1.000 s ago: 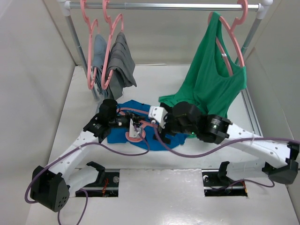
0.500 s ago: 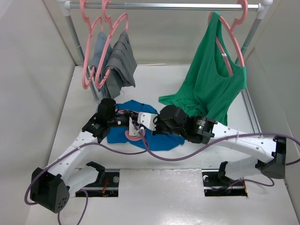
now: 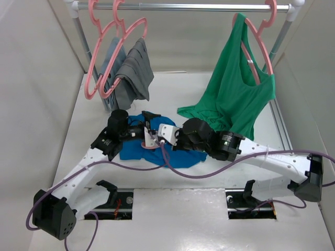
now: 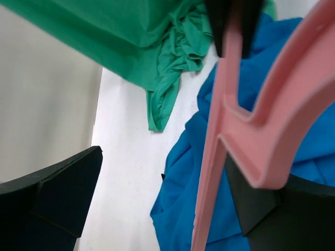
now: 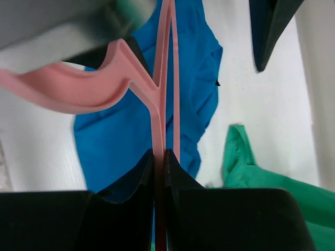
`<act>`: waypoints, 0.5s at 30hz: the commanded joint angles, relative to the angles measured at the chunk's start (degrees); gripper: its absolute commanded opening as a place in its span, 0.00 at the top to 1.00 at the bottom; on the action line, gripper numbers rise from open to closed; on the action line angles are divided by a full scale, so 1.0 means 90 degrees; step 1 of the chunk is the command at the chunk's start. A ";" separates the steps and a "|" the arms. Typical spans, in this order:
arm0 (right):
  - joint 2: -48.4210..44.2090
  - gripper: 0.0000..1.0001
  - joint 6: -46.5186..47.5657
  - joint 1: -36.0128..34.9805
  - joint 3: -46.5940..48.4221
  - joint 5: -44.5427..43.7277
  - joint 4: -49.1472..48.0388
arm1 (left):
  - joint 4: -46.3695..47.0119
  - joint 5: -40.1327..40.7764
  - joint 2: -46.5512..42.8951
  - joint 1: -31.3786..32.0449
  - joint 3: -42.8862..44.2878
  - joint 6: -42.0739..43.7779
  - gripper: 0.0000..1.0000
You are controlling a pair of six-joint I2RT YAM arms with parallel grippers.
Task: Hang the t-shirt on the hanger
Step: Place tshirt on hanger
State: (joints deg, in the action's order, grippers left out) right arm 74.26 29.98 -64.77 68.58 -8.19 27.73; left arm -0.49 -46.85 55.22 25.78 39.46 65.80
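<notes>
Two hands are held over the t-shirt (image 3: 133, 151), which is heaped on the desk (image 3: 209, 89) directly beneath them. The hanger (image 5: 78, 86) is pinched by the right hand (image 5: 159, 157), its long axis running straight out from it; the left hand (image 4: 162, 193) is spread wide, gripping nothing.
</notes>
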 commanded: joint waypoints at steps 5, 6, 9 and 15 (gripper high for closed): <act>-0.1258 1.00 -0.1366 0.1336 -0.0958 -0.0283 -0.0073 | 0.1089 0.0333 -0.0831 0.0026 -0.0155 -0.2426 0.00; -0.1375 1.00 -0.1455 0.1492 -0.1037 -0.0205 -0.0073 | 0.1167 0.0410 -0.0910 0.0026 -0.0330 -0.2631 0.00; -0.1844 1.00 -0.1592 0.2049 -0.1310 -0.0038 -0.0141 | 0.1314 0.0790 -0.1058 0.0026 -0.0556 -0.3286 0.00; -0.2118 1.00 -0.1592 0.2831 -0.1428 0.0655 -0.0346 | 0.0446 0.1524 -0.0219 0.0026 -0.0274 -0.3434 0.03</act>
State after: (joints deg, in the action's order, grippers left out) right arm 56.38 17.15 -40.69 55.37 -4.03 26.59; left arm 7.33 -36.27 49.43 26.15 34.98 38.54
